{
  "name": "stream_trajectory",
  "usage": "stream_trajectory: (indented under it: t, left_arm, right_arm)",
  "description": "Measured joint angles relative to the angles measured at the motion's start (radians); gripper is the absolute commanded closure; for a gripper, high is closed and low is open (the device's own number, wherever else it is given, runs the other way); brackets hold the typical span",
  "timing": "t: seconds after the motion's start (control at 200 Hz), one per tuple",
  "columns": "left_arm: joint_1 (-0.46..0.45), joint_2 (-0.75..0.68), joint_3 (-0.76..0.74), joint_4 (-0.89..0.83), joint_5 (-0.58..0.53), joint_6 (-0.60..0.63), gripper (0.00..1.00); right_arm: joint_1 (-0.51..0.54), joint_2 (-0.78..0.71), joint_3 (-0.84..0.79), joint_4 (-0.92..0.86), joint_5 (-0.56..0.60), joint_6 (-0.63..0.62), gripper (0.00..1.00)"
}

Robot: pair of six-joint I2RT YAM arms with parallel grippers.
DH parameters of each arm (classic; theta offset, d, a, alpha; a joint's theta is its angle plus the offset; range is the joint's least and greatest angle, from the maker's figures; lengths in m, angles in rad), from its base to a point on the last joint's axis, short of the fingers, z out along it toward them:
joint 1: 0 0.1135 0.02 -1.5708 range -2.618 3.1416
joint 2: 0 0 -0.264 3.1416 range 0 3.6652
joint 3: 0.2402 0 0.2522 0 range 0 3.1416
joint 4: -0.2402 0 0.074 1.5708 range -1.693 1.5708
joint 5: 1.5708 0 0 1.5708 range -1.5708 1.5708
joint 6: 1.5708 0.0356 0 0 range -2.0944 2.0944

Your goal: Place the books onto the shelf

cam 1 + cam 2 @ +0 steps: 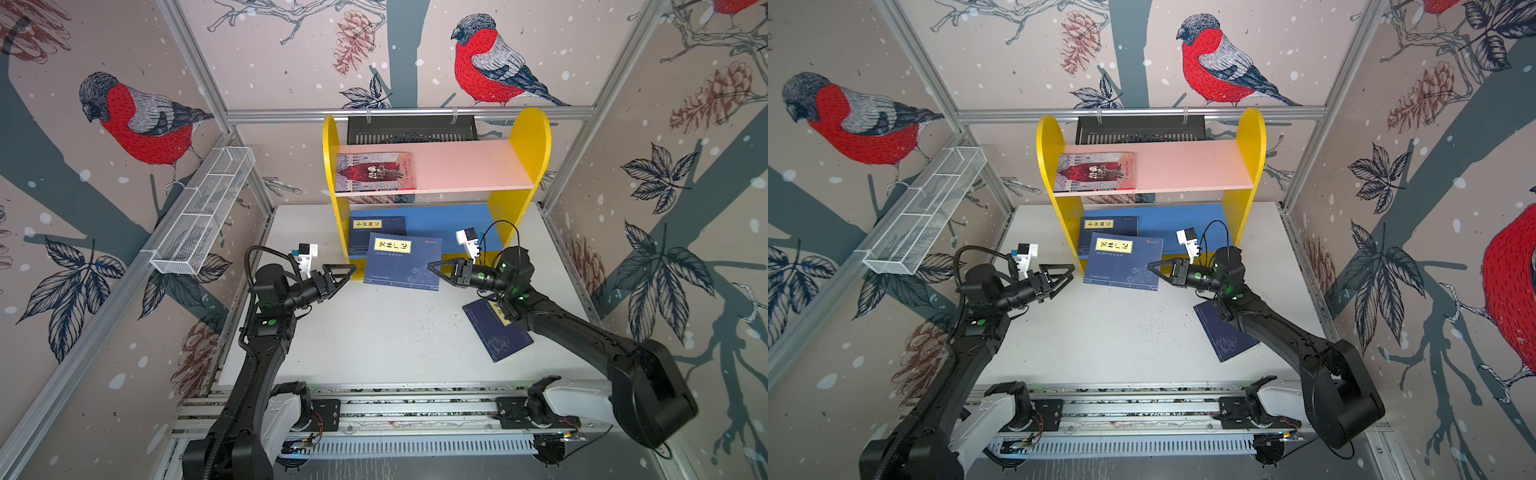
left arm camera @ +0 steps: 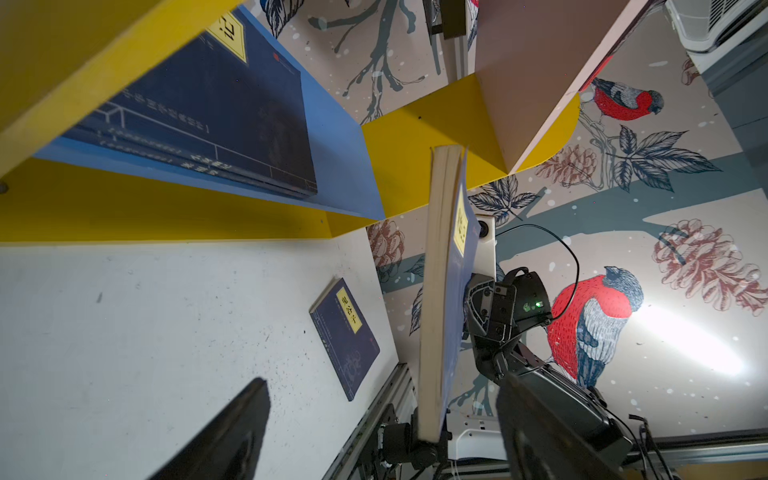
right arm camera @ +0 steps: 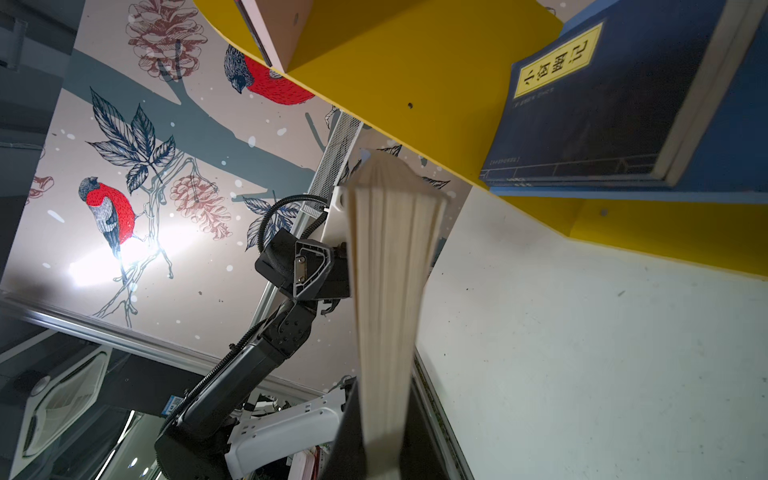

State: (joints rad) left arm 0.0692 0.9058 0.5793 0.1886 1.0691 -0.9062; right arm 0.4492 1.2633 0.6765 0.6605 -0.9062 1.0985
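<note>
1. Right wrist view: fanned page edges of held book [image 3: 390, 291] blocking the middle, pincer tips hardly visible.
2. Right pincer [image 1: 434, 267]: clamped on that navy book's edge. Left pincer [image 1: 345, 276]: spread wide, just beside the opposite edge.
3. Under right arm, half hidden: spare navy book [image 1: 505, 338] on table [image 1: 374, 332].
4. Beyond both pincers: shelf [image 1: 528, 137] with shelved navy book [image 1: 376, 232], red-and-grey book [image 1: 376, 171].
</note>
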Motion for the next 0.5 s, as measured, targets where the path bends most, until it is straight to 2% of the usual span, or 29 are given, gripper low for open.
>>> stream_trajectory:
  t: [0.345,0.5]
  left_arm:
    - [0.001,-0.002,0.146,-0.289,-0.104,0.301,0.16]
    - [0.001,-0.006,0.188,-0.373,-0.110,0.397,0.16]
  right_arm:
    - [-0.111,0.021,0.034,-0.031,-0.070,-0.007,0.99]
    - [-0.143,0.055,0.072,-0.041,-0.107,-0.032,0.99]
